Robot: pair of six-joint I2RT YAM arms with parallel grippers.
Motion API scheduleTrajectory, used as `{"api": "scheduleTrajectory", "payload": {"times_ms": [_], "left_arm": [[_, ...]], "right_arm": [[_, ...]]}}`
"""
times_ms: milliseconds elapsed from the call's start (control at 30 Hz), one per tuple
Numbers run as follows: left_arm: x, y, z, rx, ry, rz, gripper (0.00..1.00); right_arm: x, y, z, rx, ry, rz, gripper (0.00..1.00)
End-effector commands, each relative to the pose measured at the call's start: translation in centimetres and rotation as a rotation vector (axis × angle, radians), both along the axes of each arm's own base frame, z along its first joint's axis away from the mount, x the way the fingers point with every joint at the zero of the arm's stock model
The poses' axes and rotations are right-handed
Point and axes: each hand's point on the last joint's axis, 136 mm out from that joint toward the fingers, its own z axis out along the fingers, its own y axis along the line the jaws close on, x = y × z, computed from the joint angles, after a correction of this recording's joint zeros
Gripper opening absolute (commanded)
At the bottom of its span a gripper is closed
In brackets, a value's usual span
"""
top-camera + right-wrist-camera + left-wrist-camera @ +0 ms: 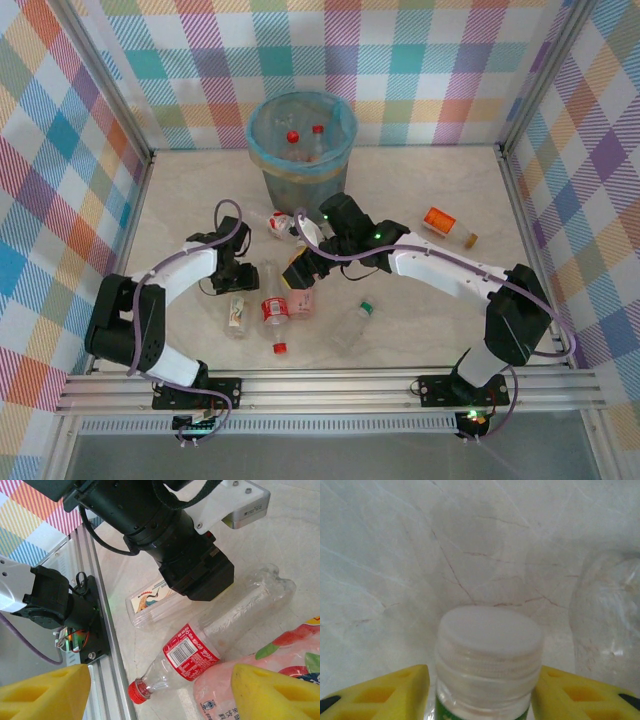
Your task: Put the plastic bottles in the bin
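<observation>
Yellow fingers of the left gripper flank the neck of a white-capped bottle with a green label, close on both sides, though I cannot tell whether they press on it; a clear bottle lies just beside it on the marble table. The right gripper hangs spread wide, grasping nothing, over a pink bottle and a red-label bottle lying side by side. Seen from above, the bin stands at the far side with two red-capped bottles inside, and an orange bottle lies well apart to its right
</observation>
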Motion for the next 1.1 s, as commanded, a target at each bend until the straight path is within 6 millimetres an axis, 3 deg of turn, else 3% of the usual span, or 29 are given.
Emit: {"api": "scheduleTrajectory", "payload": {"times_ms": [0, 233, 300, 400, 600, 767, 933, 1067], "left_arm": [[0.4, 0.3, -0.5, 0.006, -0.002, 0.024, 0.49], [1.4, 1.3, 1.5, 0.023, -0.056, 0.041, 0.38], [1.8, 1.8, 2.8, 0.037, -0.092, 0.054, 0.37], [2.7, 2.7, 6.5, 0.061, -0.180, 0.076, 0.33], [5.7, 3.9, 18.7, 0.103, -0.468, 0.086, 0.32], [8.6, 2.7, 29.3, 0.043, -0.727, 0.050, 0.31], [12.1, 0.4, 36.8, -0.033, -0.909, -0.008, 0.30], [15.1, -2.0, 41.6, -0.063, -1.031, -0.068, 0.30]], "right_arm": [[0.0, 0.1, 0.1, 0.001, -0.015, 0.000, 0.74], [0.7, 0.2, 1.9, 0.020, -0.070, -0.022, 0.75], [1.0, 0.4, 2.7, 0.030, -0.088, -0.020, 0.75], [1.5, 0.9, 4.1, 0.042, -0.112, -0.016, 0.75], [3.7, 1.6, 9.4, 0.112, -0.220, -0.061, 0.76], [7.0, 0.6, 15.4, 0.186, -0.346, -0.173, 0.77], [11.9, -2.2, 19.7, 0.230, -0.431, -0.390, 0.76], [15.2, -5.4, 22.1, 0.290, -0.403, -0.537, 0.75]]}}
